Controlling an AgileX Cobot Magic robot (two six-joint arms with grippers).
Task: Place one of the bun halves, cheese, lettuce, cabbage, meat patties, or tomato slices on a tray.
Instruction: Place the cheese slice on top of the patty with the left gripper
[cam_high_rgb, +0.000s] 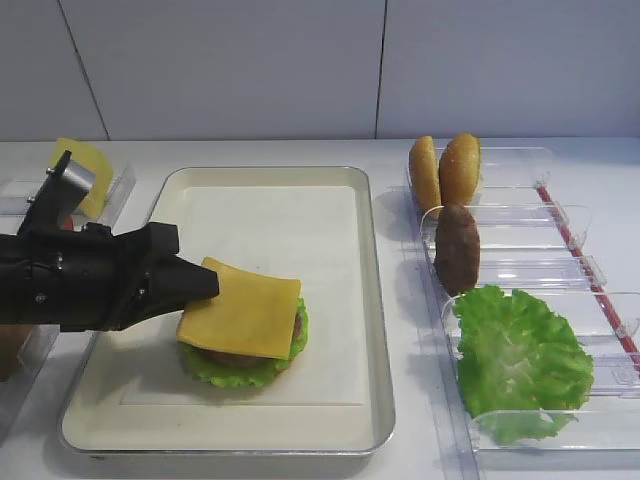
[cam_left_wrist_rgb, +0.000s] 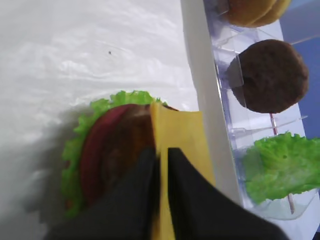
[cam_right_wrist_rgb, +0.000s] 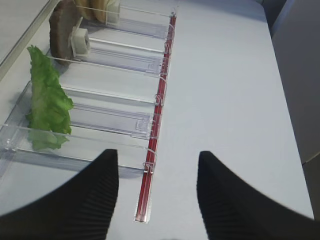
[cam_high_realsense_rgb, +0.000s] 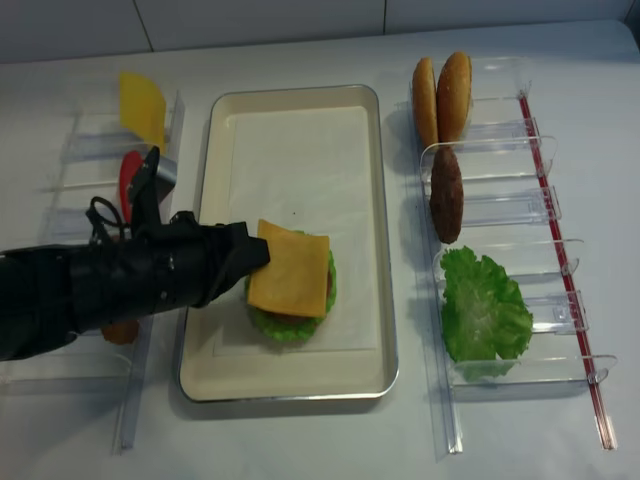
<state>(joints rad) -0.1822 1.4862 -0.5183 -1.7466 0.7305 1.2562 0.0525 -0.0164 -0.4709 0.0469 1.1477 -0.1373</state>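
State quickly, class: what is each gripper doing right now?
Left gripper: closed on the cheese slice, over the stack on the tray.
Right gripper: open, holding nothing.

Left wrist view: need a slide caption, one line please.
Left claw pinching the cheese edge over the lettuce stack on the tray.

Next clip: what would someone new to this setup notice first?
The yellow cheese stands out, lying over a stack of lettuce and patty near the front of the tray, with the left claw pinching its edge. To the right, clear bins hold two upright bun halves, a dark patty and a big green lettuce leaf. The right claw hangs open over the table, holding nothing.
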